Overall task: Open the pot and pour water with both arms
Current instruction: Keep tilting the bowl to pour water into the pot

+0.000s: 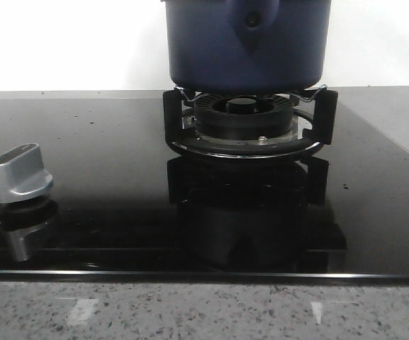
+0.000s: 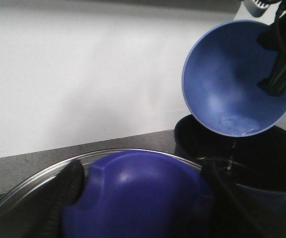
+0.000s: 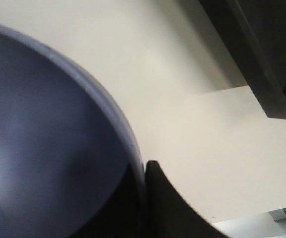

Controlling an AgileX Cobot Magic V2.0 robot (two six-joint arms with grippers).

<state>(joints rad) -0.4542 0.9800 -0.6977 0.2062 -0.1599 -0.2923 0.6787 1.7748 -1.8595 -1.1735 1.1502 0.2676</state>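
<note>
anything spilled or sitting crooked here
Nothing stands out. The pot sits level on the burner grate, and the glass cooktop shows only specks, no puddle. The tilted blue bowl drips a thin stream straight into the pot.

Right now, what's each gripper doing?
Left gripper: shut on the round blue lid knob.
Right gripper: shut on the tilted blue bowl.

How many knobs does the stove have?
1 that I can see: a silver knob on the black glass stovetop, to the left of the burner under the pot. More could be hidden past the picture's left edge.
</note>
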